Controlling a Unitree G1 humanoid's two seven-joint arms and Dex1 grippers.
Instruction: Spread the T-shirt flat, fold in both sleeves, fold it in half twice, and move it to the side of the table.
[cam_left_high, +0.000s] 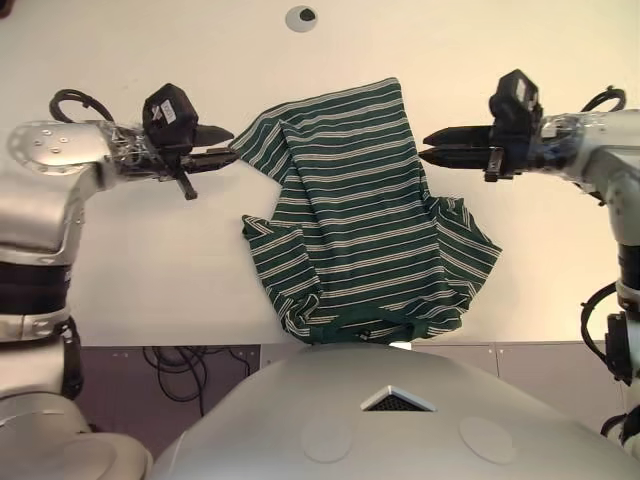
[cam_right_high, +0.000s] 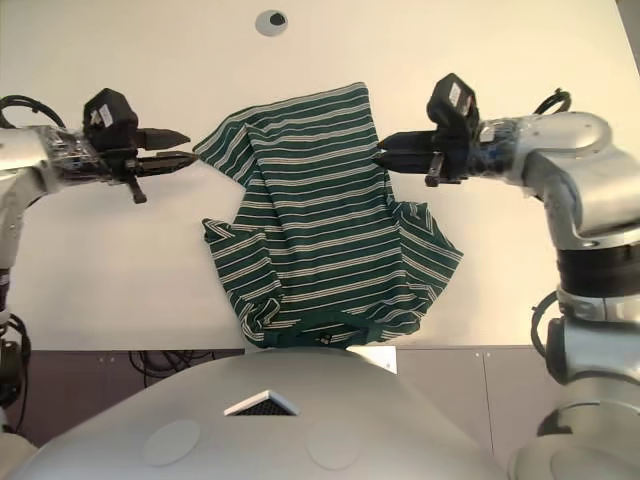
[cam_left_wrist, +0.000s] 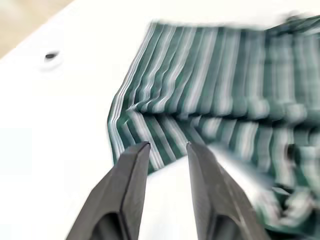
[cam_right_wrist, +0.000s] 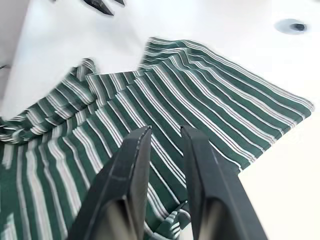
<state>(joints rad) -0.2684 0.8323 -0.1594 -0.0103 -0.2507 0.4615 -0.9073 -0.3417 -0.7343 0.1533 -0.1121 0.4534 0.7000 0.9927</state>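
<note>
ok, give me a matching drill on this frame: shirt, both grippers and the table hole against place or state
Things:
1. T-shirt
2. left gripper
3. right gripper
4. round hole in the table

Places or states:
A. open, at the shirt's edge on the robot's right
B. far side of the table, beyond the shirt
C. rumpled, green with white stripes, mid-table
D. open, at the shirt's corner on the robot's left

Pairs: 1-C, 2-D, 3-A, 4-B

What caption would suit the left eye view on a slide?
Left gripper and right gripper, both open, flank a rumpled green white-striped T-shirt on a white table.
</note>
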